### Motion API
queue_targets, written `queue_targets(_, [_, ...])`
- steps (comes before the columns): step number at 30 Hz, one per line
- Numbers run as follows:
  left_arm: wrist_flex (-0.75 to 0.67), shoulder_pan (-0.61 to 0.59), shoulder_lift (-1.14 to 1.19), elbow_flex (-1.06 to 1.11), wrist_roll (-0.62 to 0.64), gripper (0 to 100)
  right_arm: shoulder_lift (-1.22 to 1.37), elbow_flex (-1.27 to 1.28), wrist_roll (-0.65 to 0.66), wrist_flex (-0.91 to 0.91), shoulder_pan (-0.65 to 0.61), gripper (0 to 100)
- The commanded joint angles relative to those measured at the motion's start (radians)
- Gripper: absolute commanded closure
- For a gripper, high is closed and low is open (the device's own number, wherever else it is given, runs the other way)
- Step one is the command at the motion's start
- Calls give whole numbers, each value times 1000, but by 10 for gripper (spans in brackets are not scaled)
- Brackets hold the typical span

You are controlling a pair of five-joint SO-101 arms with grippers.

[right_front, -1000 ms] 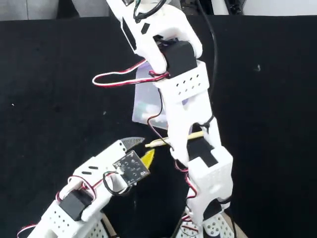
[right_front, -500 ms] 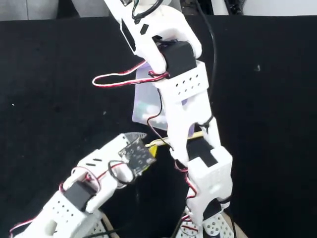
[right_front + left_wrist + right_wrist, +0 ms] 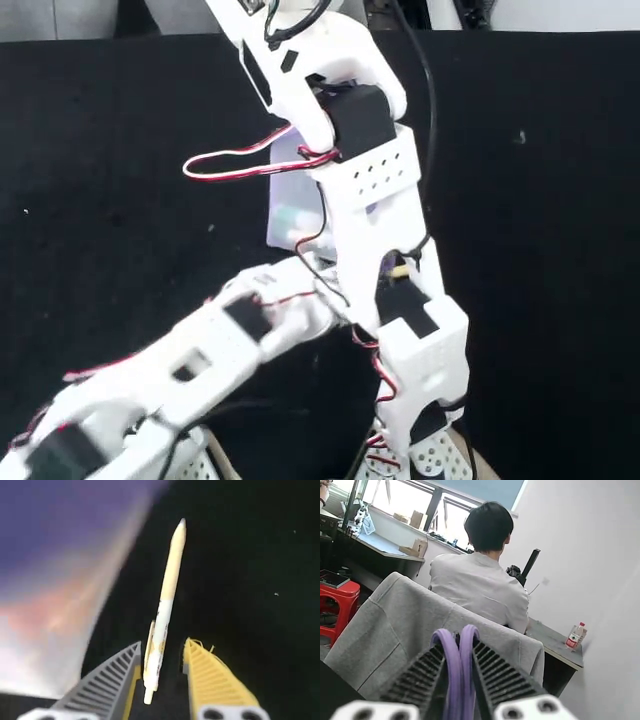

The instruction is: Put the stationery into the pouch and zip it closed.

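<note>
Cream pen (image 3: 167, 595) lies on the black bench (image 3: 250, 555) at frame centre, its near end between the open, empty jaws of the left gripper (image 3: 163, 644). The pouch (image 3: 55, 545) sits upper left. The right gripper (image 3: 459, 647) has its jaws closed on a purple strip (image 3: 452, 640). If gripped so near its end, the pen may swing and miss the pouch.

the pen (image 3: 165, 610) lies on the table (image 3: 250, 555) between the fingers (image 3: 215, 680) of the left gripper (image 3: 163, 645), just beside the pouch (image 3: 60, 580).

A black table (image 3: 100, 150). Beyond it, a grey cloth (image 3: 395, 625) drapes what may be a chair, with a red stool (image 3: 337, 597) nearby.
</note>
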Motion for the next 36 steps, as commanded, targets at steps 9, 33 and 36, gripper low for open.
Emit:
queue_targets(9, [-11,-111,592,-450,-26,855,-8,-56,-5,40,18,987])
queue_targets(33, [77,-122,654,-501,-123,874,-10,-54,-3,34,14,987])
queue_targets(36, [77,-122,654,-501,-123,951,-13,-56,-3,34,15,987])
